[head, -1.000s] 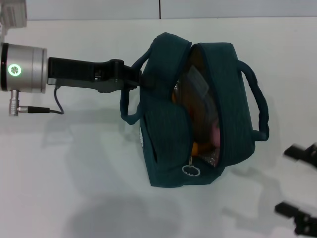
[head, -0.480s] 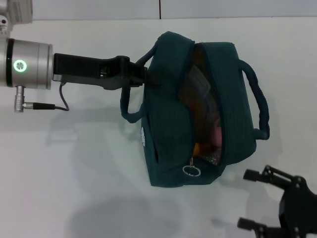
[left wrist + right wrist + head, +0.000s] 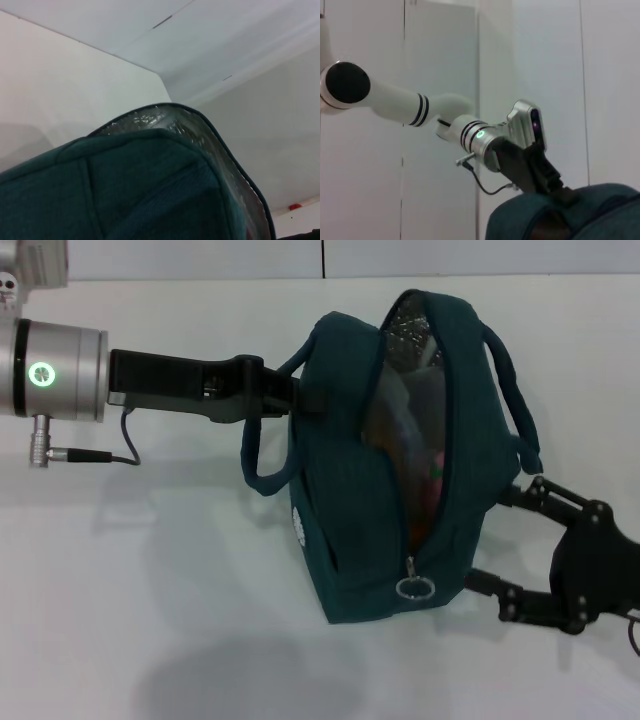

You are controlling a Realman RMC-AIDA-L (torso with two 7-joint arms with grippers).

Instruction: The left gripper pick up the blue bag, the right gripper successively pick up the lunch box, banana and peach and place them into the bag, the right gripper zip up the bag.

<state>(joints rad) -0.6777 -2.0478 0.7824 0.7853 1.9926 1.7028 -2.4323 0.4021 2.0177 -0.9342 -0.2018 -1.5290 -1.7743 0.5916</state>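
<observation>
1. The blue bag [image 3: 345, 510] stands on the white counter [image 3: 150, 580] at the centre of the head view, its mouth open along the top.
2. The zip is undone; the ring zip-pull [image 3: 414, 588] hangs at the 6 o'clock end of the opening.
3. Silver foil lining [image 3: 405, 332] shows at the 12 o'clock end of the mouth. In the left wrist view the same lining [image 3: 150, 117] rims the teal fabric.
4. Pink and pale contents [image 3: 430, 465] are visible inside the bag; which object each one is cannot be told.
5. The left tool [image 3: 290, 400] reaches in from 9 o'clock and is clamped on the bag's upper edge beside the near loop handle [image 3: 262, 465]. The right wrist view shows it [image 3: 560, 192] biting the bag's top [image 3: 585, 210].
6. The silver wrist with its green ring light [image 3: 40, 373] sits at the far 9 o'clock edge.
7. The right tool [image 3: 505, 545] sits at 4 o'clock against the bag's right side, fingers spread wide. The upper finger [image 3: 535, 495] lies just below the far handle [image 3: 515, 400]. The lower finger [image 3: 500, 590] is near the bag's bottom corner. It grips nothing.
</observation>
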